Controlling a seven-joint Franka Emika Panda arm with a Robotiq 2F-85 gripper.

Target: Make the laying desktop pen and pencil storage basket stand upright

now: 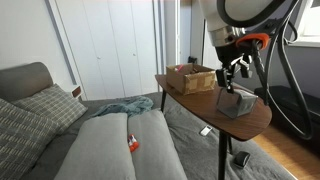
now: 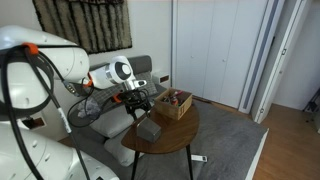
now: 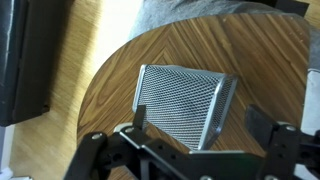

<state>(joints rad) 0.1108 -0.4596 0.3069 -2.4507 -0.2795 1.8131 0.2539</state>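
Observation:
The grey mesh pen and pencil storage basket [image 3: 182, 102] lies on its side on the round wooden table [image 3: 250, 50]. It shows in both exterior views [image 1: 235, 103] [image 2: 150, 129]. My gripper [image 3: 197, 122] is open just above it, with one finger to each side of the basket. Neither finger touches it as far as I can tell. In both exterior views the gripper [image 1: 230, 76] [image 2: 138, 104] hangs over the basket, pointing down.
A light-brown tray box [image 1: 190, 78] [image 2: 173, 104] with small items stands on the far part of the table. A grey sofa [image 1: 90, 140] with cushions and a blue cloth [image 1: 125, 106] is beside the table. An orange object [image 1: 132, 145] lies on the sofa. Black cables [image 1: 290, 95] hang near the arm.

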